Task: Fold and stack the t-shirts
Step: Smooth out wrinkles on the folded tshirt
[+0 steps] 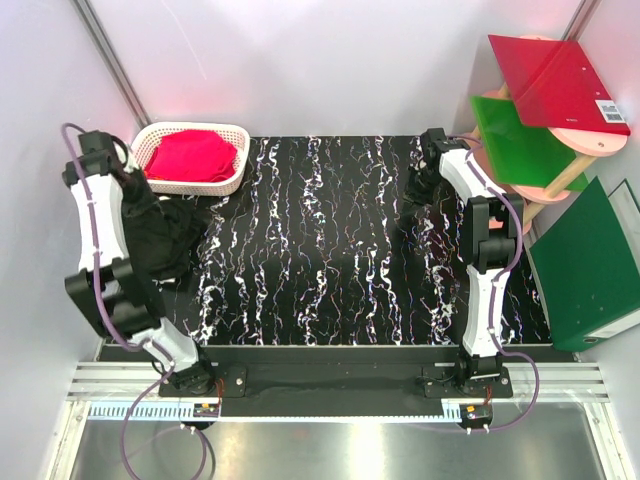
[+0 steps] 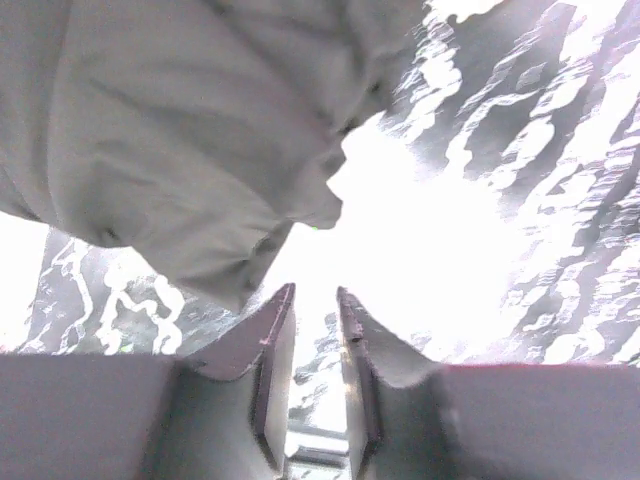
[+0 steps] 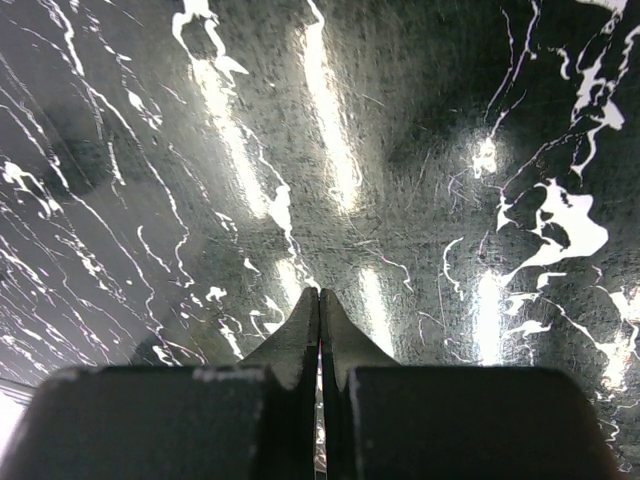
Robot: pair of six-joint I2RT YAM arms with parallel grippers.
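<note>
A black t-shirt (image 1: 168, 238) lies crumpled at the left edge of the table, partly under my left arm. In the left wrist view it looks washed-out grey and fills the upper left (image 2: 180, 130). My left gripper (image 2: 315, 292) hangs just off the cloth's edge (image 1: 142, 197). It is open by a narrow gap with nothing between its fingers. My right gripper (image 3: 320, 292) is shut and empty, hovering over bare table at the back right (image 1: 414, 195). No folded stack is in view.
A white basket (image 1: 236, 160) holding red cloth (image 1: 190, 155) stands at the table's back left. Red and green folders (image 1: 555, 85) rest on a pink stand right of the black marbled tabletop (image 1: 330, 250). A dark green binder (image 1: 590, 265) leans below them.
</note>
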